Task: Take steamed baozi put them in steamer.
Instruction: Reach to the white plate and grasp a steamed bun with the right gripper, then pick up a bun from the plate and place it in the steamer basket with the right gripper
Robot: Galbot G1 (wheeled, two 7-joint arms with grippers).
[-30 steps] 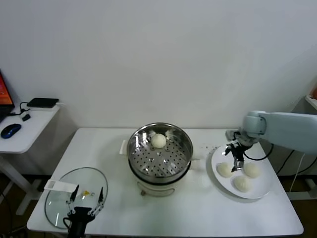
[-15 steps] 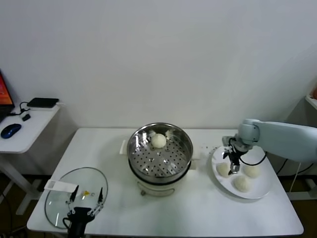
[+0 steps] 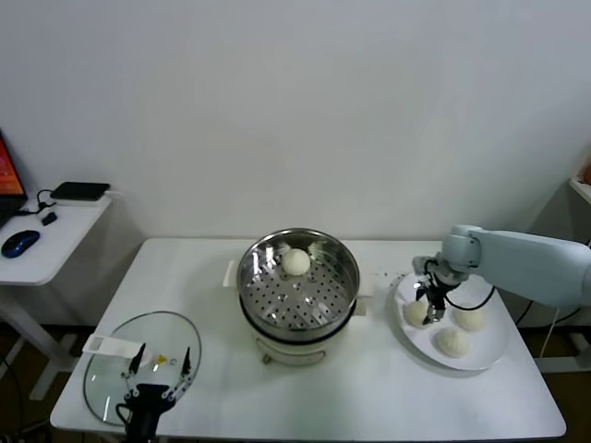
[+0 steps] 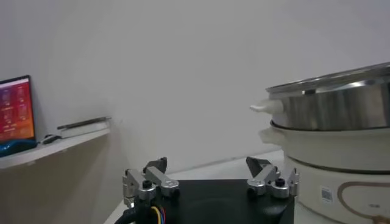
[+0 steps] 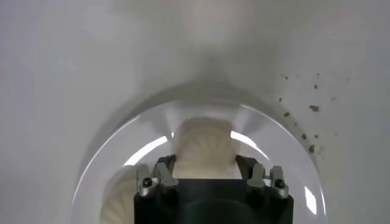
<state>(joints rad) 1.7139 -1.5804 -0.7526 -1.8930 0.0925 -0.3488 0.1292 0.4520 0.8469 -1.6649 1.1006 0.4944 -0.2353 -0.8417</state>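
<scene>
One baozi [image 3: 295,262] lies in the steamer [image 3: 298,314]; three remain on the plate [image 3: 484,350]. The right end effector [image 3: 428,302] grasps one plate bun [image 5: 203,150]. The left end effector [image 3: 160,371], released, waits by the lid [image 3: 113,377].

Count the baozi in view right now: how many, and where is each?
4. One baozi lies in the steamer; three are on the white plate: one between the right tool fingers, one at the right, one nearest. None seems hidden.
</scene>
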